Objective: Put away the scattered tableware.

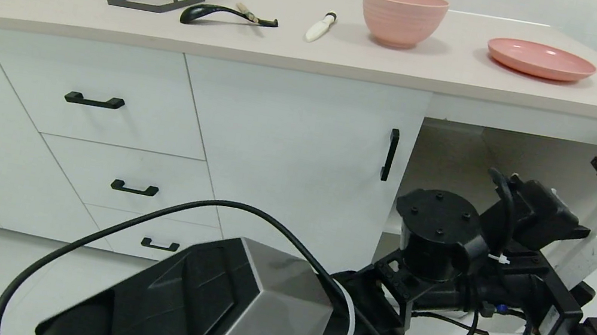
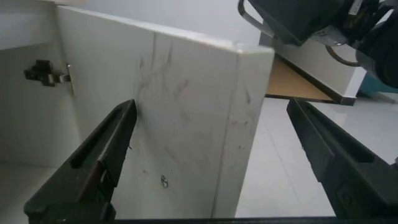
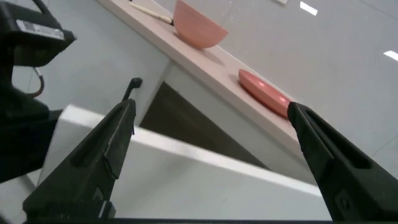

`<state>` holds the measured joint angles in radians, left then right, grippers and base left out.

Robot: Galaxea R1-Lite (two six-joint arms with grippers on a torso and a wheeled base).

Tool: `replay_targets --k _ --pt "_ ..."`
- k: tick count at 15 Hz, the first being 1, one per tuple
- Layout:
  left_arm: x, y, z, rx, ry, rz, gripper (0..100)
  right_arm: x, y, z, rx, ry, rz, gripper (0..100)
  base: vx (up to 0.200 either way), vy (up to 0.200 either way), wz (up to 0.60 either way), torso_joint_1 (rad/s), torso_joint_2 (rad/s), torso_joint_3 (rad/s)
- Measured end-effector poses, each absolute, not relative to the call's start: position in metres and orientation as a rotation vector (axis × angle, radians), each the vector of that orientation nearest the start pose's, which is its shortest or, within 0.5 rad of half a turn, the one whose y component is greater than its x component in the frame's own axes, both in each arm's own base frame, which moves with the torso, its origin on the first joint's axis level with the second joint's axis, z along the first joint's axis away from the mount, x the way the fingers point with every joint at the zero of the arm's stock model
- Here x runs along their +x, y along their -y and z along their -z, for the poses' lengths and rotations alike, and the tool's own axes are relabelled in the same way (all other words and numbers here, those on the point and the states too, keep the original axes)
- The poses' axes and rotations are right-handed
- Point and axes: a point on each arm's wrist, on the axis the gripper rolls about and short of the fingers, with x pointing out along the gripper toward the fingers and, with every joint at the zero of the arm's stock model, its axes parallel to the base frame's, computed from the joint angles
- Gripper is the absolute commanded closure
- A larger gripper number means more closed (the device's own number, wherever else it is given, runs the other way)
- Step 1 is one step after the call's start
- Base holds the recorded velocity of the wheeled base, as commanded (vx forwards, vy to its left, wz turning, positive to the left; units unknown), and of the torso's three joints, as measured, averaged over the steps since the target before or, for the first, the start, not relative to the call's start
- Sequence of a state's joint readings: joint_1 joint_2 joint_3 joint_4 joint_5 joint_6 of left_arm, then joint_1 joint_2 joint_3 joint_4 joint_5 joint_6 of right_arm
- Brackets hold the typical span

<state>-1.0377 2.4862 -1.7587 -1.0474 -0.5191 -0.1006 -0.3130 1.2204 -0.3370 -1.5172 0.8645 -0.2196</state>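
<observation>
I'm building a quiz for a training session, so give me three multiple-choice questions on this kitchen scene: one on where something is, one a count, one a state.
1. Where is the pink plate?
A. on the floor
B. on the countertop, to the robot's right of the pink bowl
C. inside the cabinet

2. How many pink dishes stand on the countertop?
A. one
B. two
C. four

3. The cabinet door below the plate is:
A. open
B. shut
C. taken off

Answers:
1 B: it lies on the counter, to the right of the bowl.
2 B: only the bowl and the plate are pink.
3 A: it is swung out, with its hinge showing.
</observation>
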Motion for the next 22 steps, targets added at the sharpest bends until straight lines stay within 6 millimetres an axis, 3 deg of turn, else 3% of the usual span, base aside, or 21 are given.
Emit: replay_targets --k 4,14,22 --pt "0.231 0.459 -0.152 -0.174 0.255 1.607 0 0.139 0.027 -0.261 -0.578 0.633 -0.456 0 0.000 0.000 0.00 0.000 0.00 0.000" --pt "0.211 0.474 -0.139 -0.177 0.236 1.647 0 0.123 0.021 -0.293 -0.635 0.768 -0.436 0 0.000 0.000 0.00 0.000 0.00 0.000" --pt "0.181 0.499 -0.124 -0.187 0.221 1.717 0 0.113 0.013 -0.303 -0.639 0.830 -0.454 0 0.000 0.000 0.00 0.000 0.00 0.000"
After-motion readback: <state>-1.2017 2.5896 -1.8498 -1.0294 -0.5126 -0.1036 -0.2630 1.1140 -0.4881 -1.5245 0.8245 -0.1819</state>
